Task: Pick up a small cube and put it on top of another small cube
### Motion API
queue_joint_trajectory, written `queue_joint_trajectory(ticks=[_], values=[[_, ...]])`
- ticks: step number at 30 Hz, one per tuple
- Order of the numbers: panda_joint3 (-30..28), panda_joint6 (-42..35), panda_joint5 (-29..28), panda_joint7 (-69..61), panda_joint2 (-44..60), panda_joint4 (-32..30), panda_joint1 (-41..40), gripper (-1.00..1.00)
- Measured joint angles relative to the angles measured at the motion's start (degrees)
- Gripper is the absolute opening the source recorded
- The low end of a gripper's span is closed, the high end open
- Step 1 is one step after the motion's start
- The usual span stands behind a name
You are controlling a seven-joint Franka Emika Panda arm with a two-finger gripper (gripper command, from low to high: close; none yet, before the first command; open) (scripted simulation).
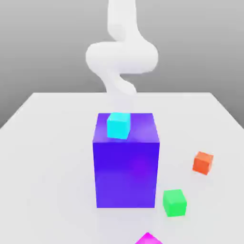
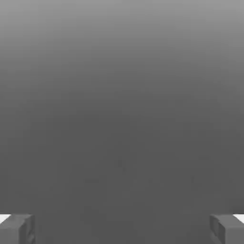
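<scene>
Sitting atop blue block (image 1: 126, 174), cyan cube (image 1: 118, 125).

Bright, even, soft lighting, faint shadows beneath the cubes, white arm (image 1: 121, 57) overexposed and blurred, hand view dim grey.

A plain white table (image 1: 52, 143) with a smooth, pale top stretches toward a straight far edge. Behind it, a flat grey backdrop (image 1: 43, 43) under soft, even light.
</scene>
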Motion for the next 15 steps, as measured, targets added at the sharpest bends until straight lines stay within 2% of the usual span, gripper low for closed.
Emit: queue_joint_trajectory(ticks=[9,15], values=[[-4.57,5.4,4.36,-14.25,19.08,0.28,6.65,0.0],[-5.48,8.89,7.39,-23.71,31.59,0.47,8.94,0.0]])
